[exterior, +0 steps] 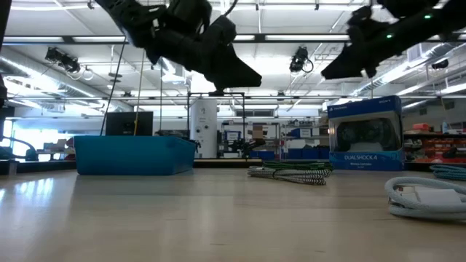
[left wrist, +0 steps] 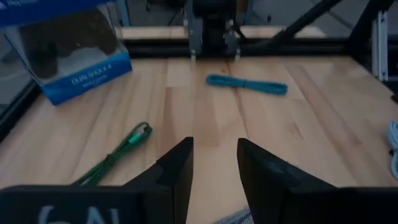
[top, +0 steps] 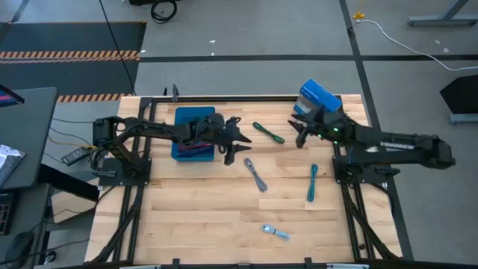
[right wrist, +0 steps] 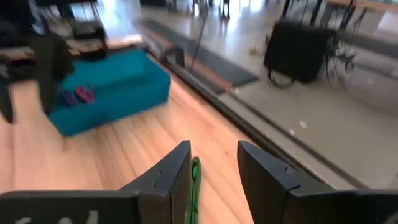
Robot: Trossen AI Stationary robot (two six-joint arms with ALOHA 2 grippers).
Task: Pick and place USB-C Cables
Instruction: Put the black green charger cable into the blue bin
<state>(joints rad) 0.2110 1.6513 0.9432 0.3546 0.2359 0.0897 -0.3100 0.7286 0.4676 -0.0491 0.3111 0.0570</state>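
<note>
Left gripper (top: 240, 143) hangs above the table just off the blue tray (top: 181, 116), fingers (left wrist: 177, 171) spread with a bare gap, nothing between them. Right gripper (top: 301, 133) is raised beside the blue-and-white box (top: 317, 97), fingers (right wrist: 171, 171) likewise apart and empty; the dark green cable (right wrist: 194, 180) lies on the wood under that gap.

Cables on the surface: dark green cable between the two grippers; grey cable (top: 255, 175) just in front of the left gripper; teal cable (top: 312, 182) by the right arm's base; pale blue-silver cable (top: 275, 232) alone toward the front edge, well apart from the rest. In the tray, magenta and purple cables (right wrist: 78, 95) lie together against one wall.

Surface: pale wooden table (top: 209, 217) of butcher-block planks, black rails along its edges.

Room: grey concrete floor with dark seams, a striped hazard mat (top: 71, 54) behind the table, a white cord (top: 403, 41) trailing across the floor. At table height, bright ceiling strips and shelving far back
</note>
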